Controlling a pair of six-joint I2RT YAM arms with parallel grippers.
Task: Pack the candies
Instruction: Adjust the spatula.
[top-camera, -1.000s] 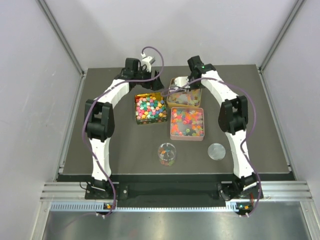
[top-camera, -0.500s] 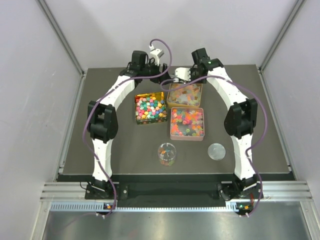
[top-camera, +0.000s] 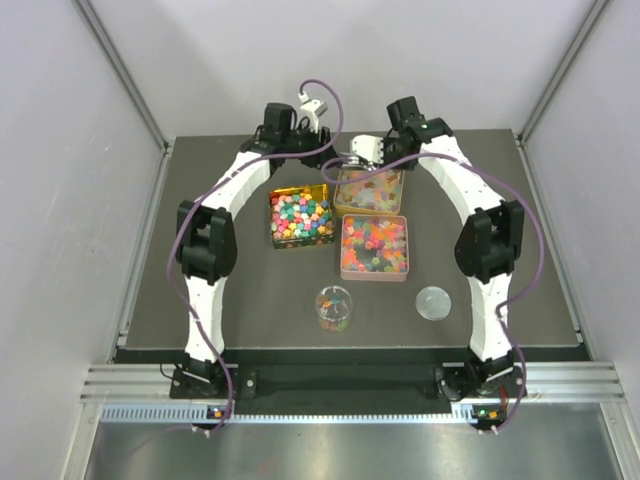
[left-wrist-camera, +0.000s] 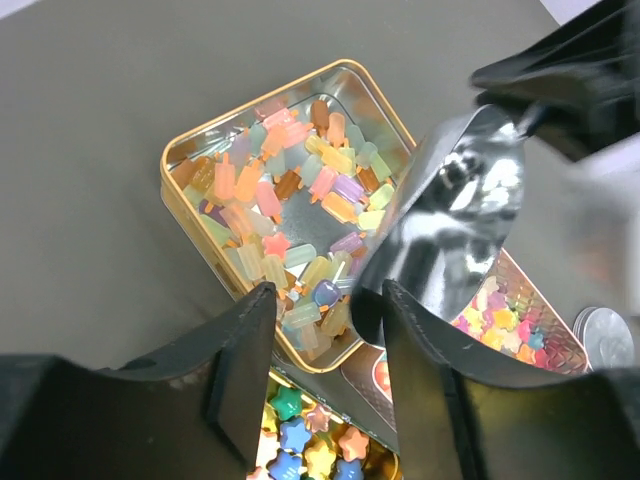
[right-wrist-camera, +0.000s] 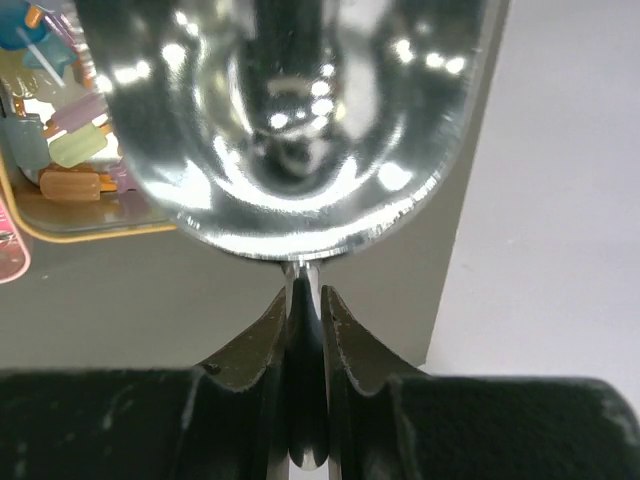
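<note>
Candies (top-camera: 300, 215) sat in three tins mid-table: puffy stars in the gold tin (top-camera: 272, 218), popsicle gummies in the far tin (top-camera: 337, 195) at its 2 o'clock, stars in the pink tin (top-camera: 374, 278), plus some in the clear jar (top-camera: 322, 300) at 6 o'clock. Right gripper (right-wrist-camera: 306, 300) was clamped on the metal scoop (right-wrist-camera: 280, 130) handle by the far tin's 12 o'clock edge. Left gripper (left-wrist-camera: 325, 300) hung over that tin, jaws apart, gripping nothing.

Bright, even light pours from overhead — shadows on the table (top-camera: 250, 290) stay soft. Hard glare spots speckle the metal scoop (right-wrist-camera: 290, 120) in the right wrist view; the near fingers (left-wrist-camera: 240, 370) go dark and blurry — the candies (left-wrist-camera: 290, 220) look crisp.
</note>
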